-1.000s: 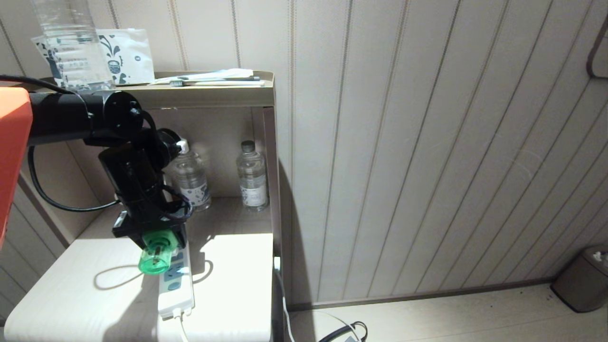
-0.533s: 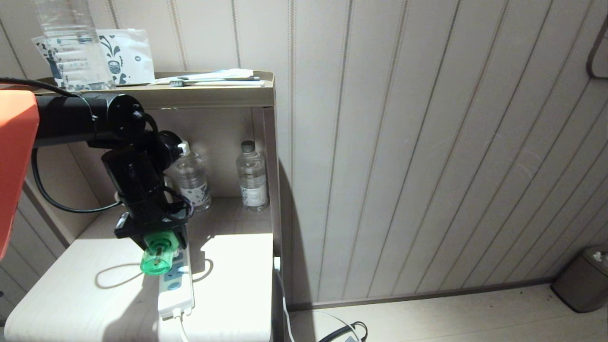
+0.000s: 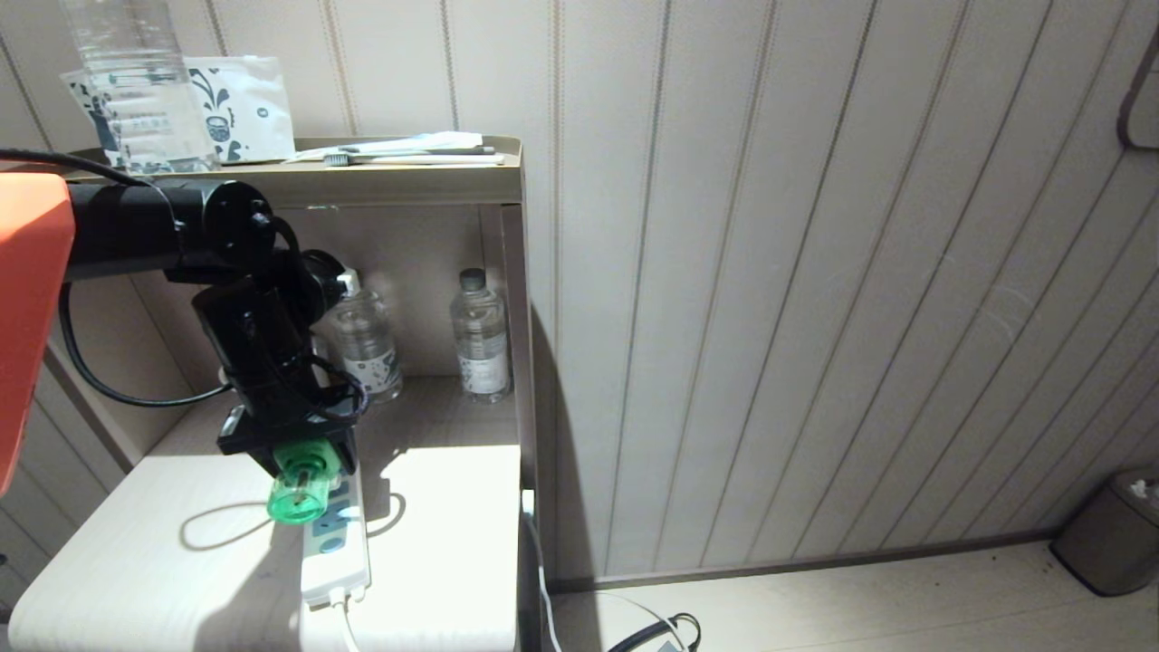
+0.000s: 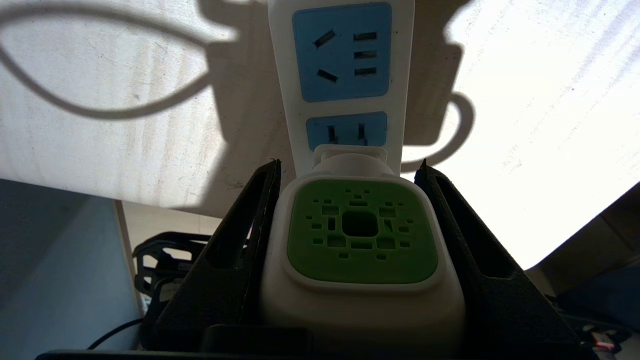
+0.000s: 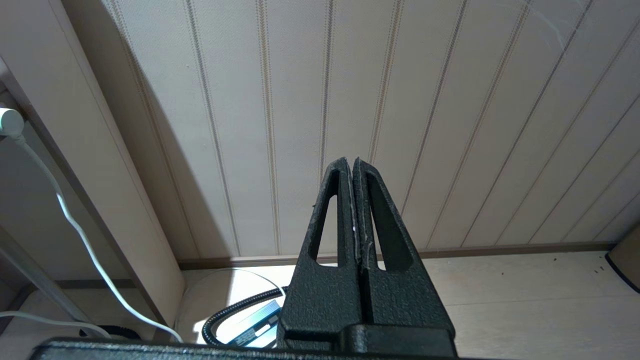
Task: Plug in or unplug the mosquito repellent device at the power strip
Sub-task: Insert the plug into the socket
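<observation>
From the head camera, the left gripper (image 3: 303, 457) hangs down over a white bedside table (image 3: 127, 561), right above the far end of the power strip (image 3: 337, 543). The strip lies flat on the table, and its white cable leaves at the near end. The mosquito repellent device (image 3: 299, 489) sits between the black fingers, and its green bottle pokes out toward the camera, tilted a little. The bottle covers part of the strip, so from here you cannot tell if the plug is in a socket. Behind the arm, two clear water bottles (image 3: 480, 340) stand at the back of the shelf, well apart from the gripper. A bigger bottle and a white packet sit on the top shelf. A small bin (image 3: 1109, 534) stands on the floor far to the right. From the left wrist camera, the two black fingers (image 4: 235, 250) press on both sides of the device (image 4: 362, 235), so the gripper is holding it tight. The white top with its green middle faces the camera. The front of the device meets the strip (image 4: 400, 75) just past a pale blue socket face. Another blue socket face lies farther along. From the right wrist camera, the right gripper (image 5: 354, 167) points at a striped wall, away from the table. Its fingers are pressed together with nothing between them.
</observation>
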Robot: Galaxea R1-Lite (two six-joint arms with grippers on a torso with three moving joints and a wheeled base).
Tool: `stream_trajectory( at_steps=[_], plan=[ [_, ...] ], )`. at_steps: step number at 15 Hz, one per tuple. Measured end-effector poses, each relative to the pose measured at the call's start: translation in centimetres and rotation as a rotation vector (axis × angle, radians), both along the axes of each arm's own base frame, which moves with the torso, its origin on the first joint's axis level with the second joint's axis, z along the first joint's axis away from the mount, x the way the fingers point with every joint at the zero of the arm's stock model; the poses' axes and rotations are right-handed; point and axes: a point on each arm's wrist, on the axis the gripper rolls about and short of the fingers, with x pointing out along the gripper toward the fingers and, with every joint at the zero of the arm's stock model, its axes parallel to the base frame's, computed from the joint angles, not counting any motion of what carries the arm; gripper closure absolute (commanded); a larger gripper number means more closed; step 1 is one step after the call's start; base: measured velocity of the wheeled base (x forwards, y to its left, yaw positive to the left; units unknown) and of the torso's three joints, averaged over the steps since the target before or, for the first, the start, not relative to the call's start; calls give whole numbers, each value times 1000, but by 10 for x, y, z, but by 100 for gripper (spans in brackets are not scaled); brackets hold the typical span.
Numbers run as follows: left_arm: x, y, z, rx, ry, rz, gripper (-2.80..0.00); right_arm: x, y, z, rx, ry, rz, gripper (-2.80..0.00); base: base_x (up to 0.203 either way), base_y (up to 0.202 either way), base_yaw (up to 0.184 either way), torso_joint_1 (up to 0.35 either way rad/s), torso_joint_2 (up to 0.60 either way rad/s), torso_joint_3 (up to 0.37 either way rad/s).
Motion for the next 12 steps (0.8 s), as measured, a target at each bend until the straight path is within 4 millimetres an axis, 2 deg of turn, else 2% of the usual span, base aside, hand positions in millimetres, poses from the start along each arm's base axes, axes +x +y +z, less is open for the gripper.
stream_trajectory(
  at_steps=[12],
  plan=[
    [0,3,2,7,-9,-1,0,0,0,0,0,0,0,0,0,0,0,0,0,0]
  ],
)
